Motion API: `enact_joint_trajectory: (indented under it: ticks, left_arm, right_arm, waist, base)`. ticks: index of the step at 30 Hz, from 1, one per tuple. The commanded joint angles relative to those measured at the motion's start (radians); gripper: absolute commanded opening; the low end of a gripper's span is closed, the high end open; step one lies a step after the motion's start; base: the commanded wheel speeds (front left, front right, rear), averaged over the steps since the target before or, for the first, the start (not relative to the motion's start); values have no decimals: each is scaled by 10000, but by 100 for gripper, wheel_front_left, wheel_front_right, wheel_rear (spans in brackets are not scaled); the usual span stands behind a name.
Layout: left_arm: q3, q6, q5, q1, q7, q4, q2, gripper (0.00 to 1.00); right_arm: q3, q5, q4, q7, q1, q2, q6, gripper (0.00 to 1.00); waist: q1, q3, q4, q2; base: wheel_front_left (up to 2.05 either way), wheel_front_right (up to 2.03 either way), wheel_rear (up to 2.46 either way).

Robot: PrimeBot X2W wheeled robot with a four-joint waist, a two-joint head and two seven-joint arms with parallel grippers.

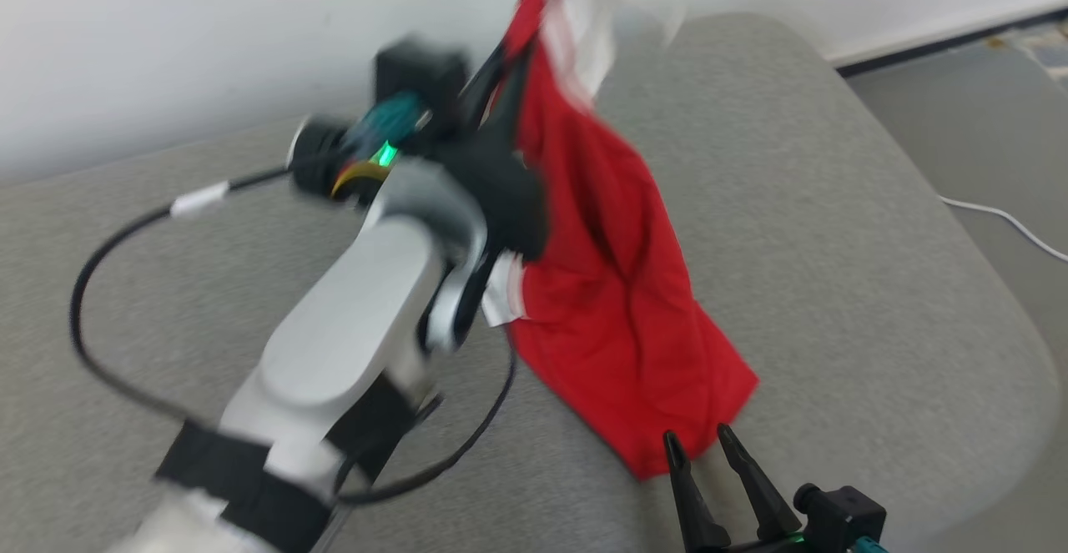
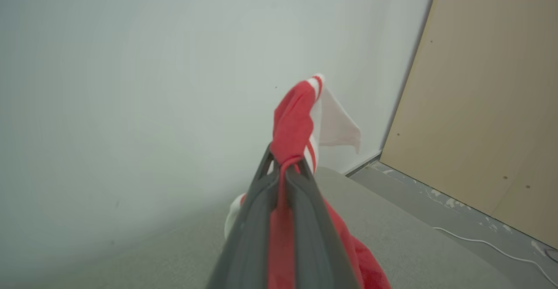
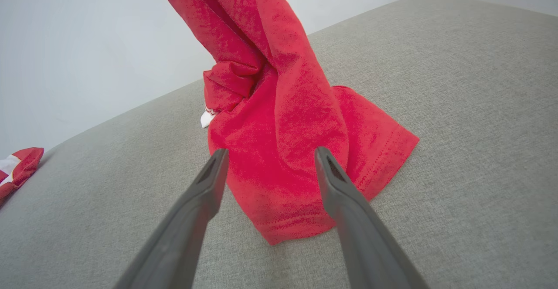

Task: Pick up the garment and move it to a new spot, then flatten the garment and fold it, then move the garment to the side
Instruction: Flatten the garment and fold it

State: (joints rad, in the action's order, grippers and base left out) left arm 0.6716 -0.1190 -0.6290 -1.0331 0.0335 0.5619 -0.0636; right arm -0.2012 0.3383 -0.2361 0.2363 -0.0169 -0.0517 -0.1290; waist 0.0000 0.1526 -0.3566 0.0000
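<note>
A red garment with white stripes hangs from my left gripper, which is raised over the grey upholstered surface. In the left wrist view, my left gripper is shut on a bunched fold of the garment, and a white part sticks out above the fingers. The garment's lower hem rests on the surface. My right gripper stands open just in front of that hem. In the right wrist view, the right gripper has the red cloth showing between its spread fingers, with nothing held.
A white wall rises behind the surface, whose rounded edge drops to a grey floor at the right. A white cable lies on that floor, near a tan panel. A red-and-white piece of cloth lies at the left edge of the right wrist view.
</note>
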Motion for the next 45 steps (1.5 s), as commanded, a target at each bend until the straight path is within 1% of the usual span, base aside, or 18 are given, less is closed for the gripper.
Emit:
enact_joint_trajectory:
  ticks: [1, 6, 10, 13, 16, 20, 24, 34, 39, 41, 44, 45]
  left_arm:
    - [-166, -153, -303, 759, -49, -132, -335, 0]
    - [-742, -631, -1061, 3360, -26, -890, -1301, 0]
    - [-1133, -985, -1429, 4984, 95, -1518, -2124, 0]
    - [-1277, -1163, -1550, 5895, 183, -1983, -2472, 0]
    - [-1300, -1239, -1639, 6547, 247, -2334, -2711, 0]
    - [-1380, -1365, -1723, 7142, 527, -2611, -2766, 0]
    - [-1449, -1389, -1814, 7490, 795, -2739, -2706, 0]
    - [-1413, -2226, -1469, 8481, 983, -2555, -3072, 0]
    - [-1375, -2504, -1498, 8928, 927, -2565, -3104, 0]
    - [-1320, -2700, -1373, 9129, 884, -2509, -3237, 0]
    - [-1326, -2870, -1358, 9361, 886, -2577, -3321, 0]
    - [-1336, -2890, -1342, 9419, 925, -2606, -3364, 13]
  right_arm:
    - [66, -96, 84, -45, -104, 25, -35, 100]
    - [162, -118, 231, -122, -185, 26, -35, 100]
    - [217, -153, 337, -163, -151, 26, -35, 100]
    - [283, -169, 400, -213, -101, 25, -35, 100]
    - [325, -198, 449, -242, -91, 25, -36, 100]
    - [392, -243, 492, -297, -92, 25, -36, 100]
    - [561, -351, 554, -341, -90, 25, -36, 100]
    - [735, -380, 692, -408, -241, 25, -36, 100]
    - [873, -398, 710, -439, -287, 25, -36, 100]
    - [933, -411, 745, -459, -312, 25, -36, 100]
    - [1018, -422, 772, -469, -343, 25, -36, 100]
    - [1034, -422, 781, -475, -353, 25, -36, 100]
  waist:
    - [0, -290, 992, 0]
    - [0, -214, 1752, 0]
    - [0, -148, 2212, 0]
    - [0, -130, 2447, 0]
    - [0, -135, 2569, 0]
    - [0, -141, 2637, 0]
    - [0, -172, 2618, 0]
    - [0, -310, 2473, 0]
    - [0, -346, 2461, 0]
    - [0, -361, 2457, 0]
    - [0, -390, 2469, 0]
    - [0, -403, 2474, 0]
  base:
    - [0, 0, 0]
    - [0, 0, 0]
    - [0, 0, 0]
    - [0, 0, 0]
    - [0, 0, 0]
    - [0, 0, 0]
    - [0, 0, 0]
    - [0, 0, 0]
    - [0, 0, 0]
    - [0, 0, 0]
    - [0, 0, 0]
    - [0, 0, 0]
